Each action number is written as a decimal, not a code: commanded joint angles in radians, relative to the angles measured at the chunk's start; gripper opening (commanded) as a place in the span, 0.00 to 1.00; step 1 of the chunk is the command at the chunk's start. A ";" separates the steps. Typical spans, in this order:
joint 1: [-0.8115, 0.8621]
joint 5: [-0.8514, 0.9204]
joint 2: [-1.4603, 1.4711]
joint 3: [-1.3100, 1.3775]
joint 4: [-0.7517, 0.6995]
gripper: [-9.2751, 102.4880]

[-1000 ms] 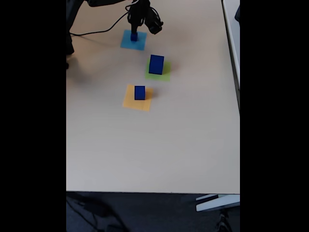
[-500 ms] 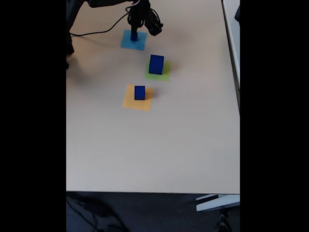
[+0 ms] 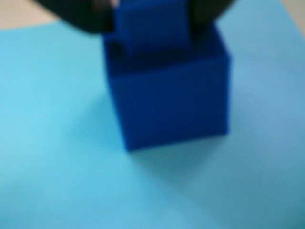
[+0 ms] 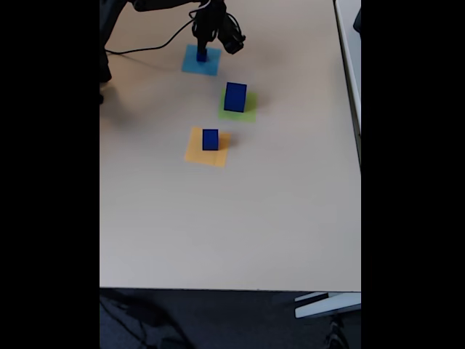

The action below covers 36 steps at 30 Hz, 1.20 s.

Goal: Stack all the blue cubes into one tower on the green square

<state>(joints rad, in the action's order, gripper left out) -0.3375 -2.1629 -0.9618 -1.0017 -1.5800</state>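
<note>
Blue cubes point(image 3: 169, 98) stacked on light-blue square point(image 3: 57, 143) | jaws pinching upper small cube point(image 3: 150, 21)

A: How were things laid out on the counter point(image 4: 240, 218) in the fixed view?

B: Three paper squares ran in a loose line. The far square point(image 4: 201, 61) sat at the top with a small cube point(image 4: 201, 54) on it, right under the pincer point(image 4: 203, 45).

A: And the middle one?

B: The green square point(image 4: 239, 106) lay below and to the right, carrying the largest cube point(image 4: 235, 97). The near square point(image 4: 207, 147) lay below-left, with a cube point(image 4: 210, 139) on it.

A: The wrist view?

B: A smaller cube point(image 3: 151, 26) sat on top of the cube point(image 3: 171, 100) on the paper point(image 3: 57, 143).
</note>
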 commanded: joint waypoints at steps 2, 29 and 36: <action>-0.003 -0.003 -0.015 0.008 0.011 0.16; -0.005 0.014 -0.031 -0.021 0.043 0.27; -0.005 0.020 -0.048 -0.032 0.044 0.28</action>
<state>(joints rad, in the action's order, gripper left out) -0.3359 -2.1522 -0.9649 -1.0293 -1.5463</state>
